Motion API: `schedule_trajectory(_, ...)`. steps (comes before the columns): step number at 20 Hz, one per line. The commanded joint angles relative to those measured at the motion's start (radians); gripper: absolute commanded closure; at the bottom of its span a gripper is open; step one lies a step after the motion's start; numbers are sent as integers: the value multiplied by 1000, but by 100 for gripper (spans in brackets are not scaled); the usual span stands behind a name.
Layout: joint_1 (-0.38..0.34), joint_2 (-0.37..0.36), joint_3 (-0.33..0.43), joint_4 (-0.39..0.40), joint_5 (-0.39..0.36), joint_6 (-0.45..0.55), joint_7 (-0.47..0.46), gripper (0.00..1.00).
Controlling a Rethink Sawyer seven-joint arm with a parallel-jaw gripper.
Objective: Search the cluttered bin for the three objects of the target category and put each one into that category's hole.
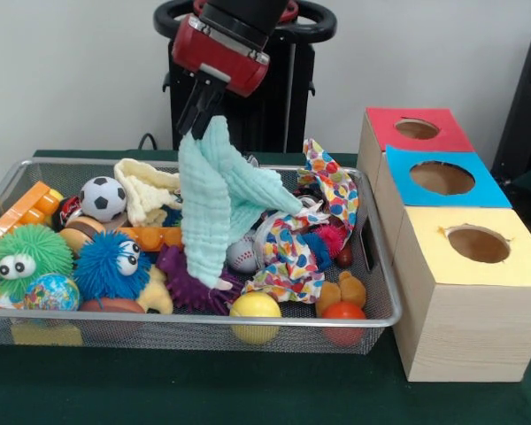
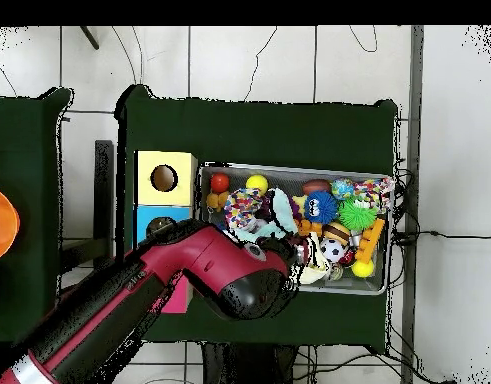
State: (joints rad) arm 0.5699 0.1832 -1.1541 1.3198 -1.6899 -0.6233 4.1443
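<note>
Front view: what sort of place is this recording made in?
Probably a robotics lab sorting station: a silver wire-mesh basket of toys on a green-covered table, wooden boxes with red, blue and yellow holed tops, and a tiled floor.

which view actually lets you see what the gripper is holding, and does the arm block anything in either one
Front view: the gripper shows plainly, shut on a pale green cloth lifted above the wire basket. Overhead view: the red arm covers the gripper and one corner of the basket, so the grasp cannot be seen there.
</note>
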Motion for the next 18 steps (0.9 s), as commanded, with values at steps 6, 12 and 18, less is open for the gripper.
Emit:
schedule_trajectory(6, -74, -76, 241, -63, 117, -133, 170, 100)
schedule_trajectory(12, -84, -99, 286, -61, 103, -154, 159, 100)
schedule_trajectory(18, -100, -130, 330, -57, 86, -196, 150, 100)
